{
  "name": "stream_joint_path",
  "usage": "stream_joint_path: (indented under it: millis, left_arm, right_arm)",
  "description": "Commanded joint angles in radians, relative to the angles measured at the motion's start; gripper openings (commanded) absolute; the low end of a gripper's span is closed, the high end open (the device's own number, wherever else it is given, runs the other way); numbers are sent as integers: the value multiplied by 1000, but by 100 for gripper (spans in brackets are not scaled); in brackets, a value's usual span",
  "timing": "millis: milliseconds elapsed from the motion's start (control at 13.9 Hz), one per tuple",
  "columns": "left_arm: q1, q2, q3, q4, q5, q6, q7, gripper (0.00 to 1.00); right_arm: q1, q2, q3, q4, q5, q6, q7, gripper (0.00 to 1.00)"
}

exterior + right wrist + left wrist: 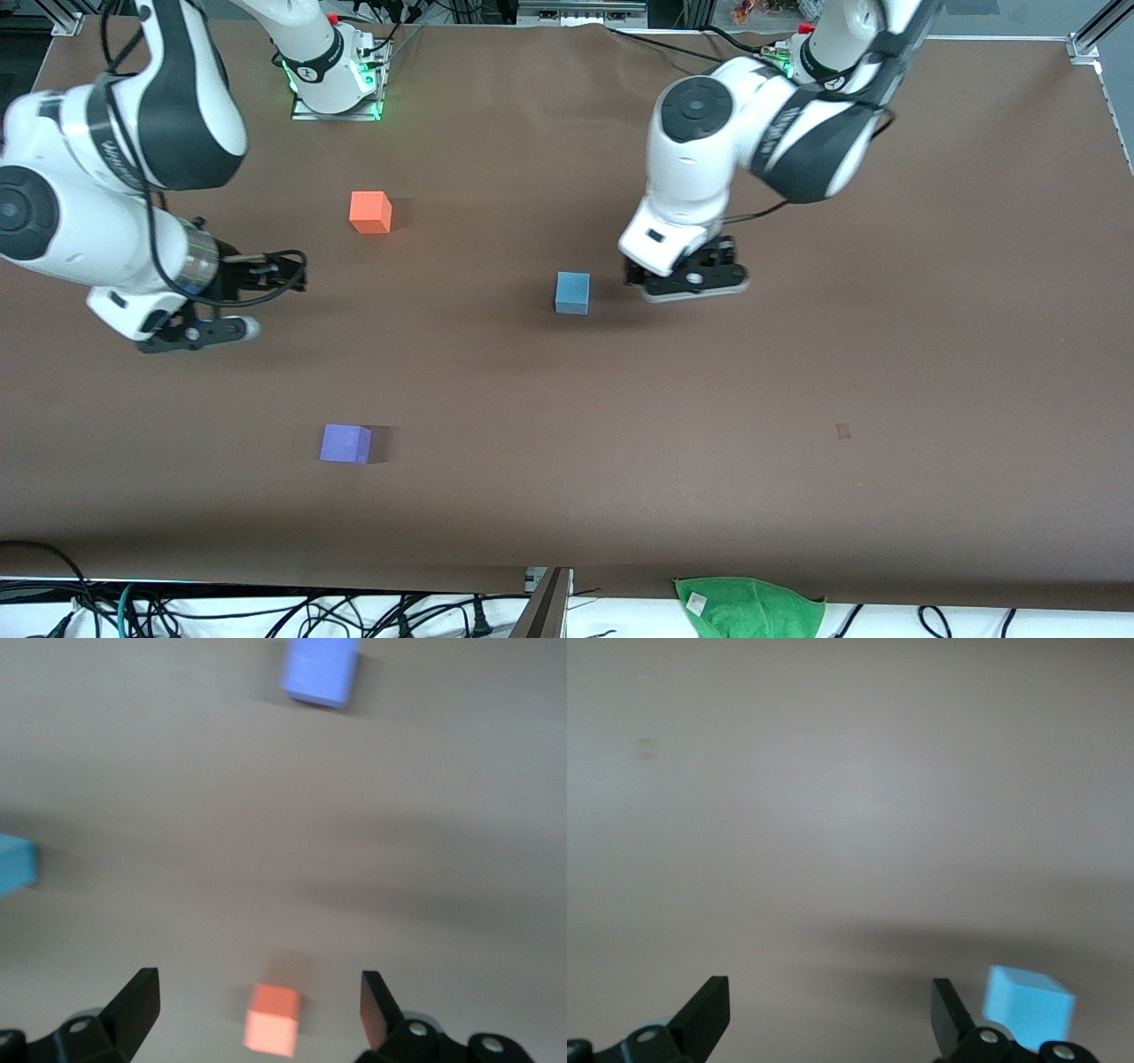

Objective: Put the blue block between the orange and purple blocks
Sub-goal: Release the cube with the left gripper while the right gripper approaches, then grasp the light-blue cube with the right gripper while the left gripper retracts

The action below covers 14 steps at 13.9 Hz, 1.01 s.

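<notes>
The blue block (572, 292) sits on the brown table near its middle. The orange block (370, 212) lies farther from the front camera and toward the right arm's end. The purple block (345, 443) is nearest the camera, roughly in line with the orange one. My left gripper (687, 282) hovers beside the blue block, open and empty (830, 1010); the blue block (1029, 1005) shows just outside one finger. My right gripper (199, 332) hangs open (257, 979) over bare table at the right arm's end, with the orange block (273, 1020), purple block (321, 669) and blue block (16, 864) on the table apart from it.
A green cloth (749, 607) lies at the table's edge nearest the camera, with cables along that edge. A small dark mark (842, 431) is on the tabletop toward the left arm's end. The right arm's base (332, 80) stands farthest from the camera.
</notes>
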Motion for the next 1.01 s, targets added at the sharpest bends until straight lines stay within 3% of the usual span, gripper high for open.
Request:
stream_joint_path:
  millis: [0, 288, 433, 577, 721, 793, 938]
  left_arm:
    - [102, -19, -8, 128, -44, -217, 152, 100]
    - [253, -24, -7, 238, -134, -355, 401, 100]
    - [259, -92, 63, 223, -180, -362, 517, 100]
    - [241, -187, 197, 138, -269, -356, 689, 100]
    - [174, -281, 338, 27, -272, -339, 800, 100]
    - [163, -312, 372, -32, -272, -302, 843, 100]
    - [170, -369, 375, -134, -271, -219, 964, 100]
  right_arm:
    - [98, 78, 1, 4, 44, 108, 154, 100]
    - [289, 221, 6, 9, 123, 370, 464, 100]
    - [371, 275, 6, 11, 124, 471, 592, 100]
    - [441, 332, 6, 12, 122, 528, 676, 100]
    - [477, 381, 6, 12, 125, 609, 735, 100]
    - [486, 387, 6, 12, 125, 623, 762, 100]
    - [509, 386, 6, 11, 125, 624, 781, 100]
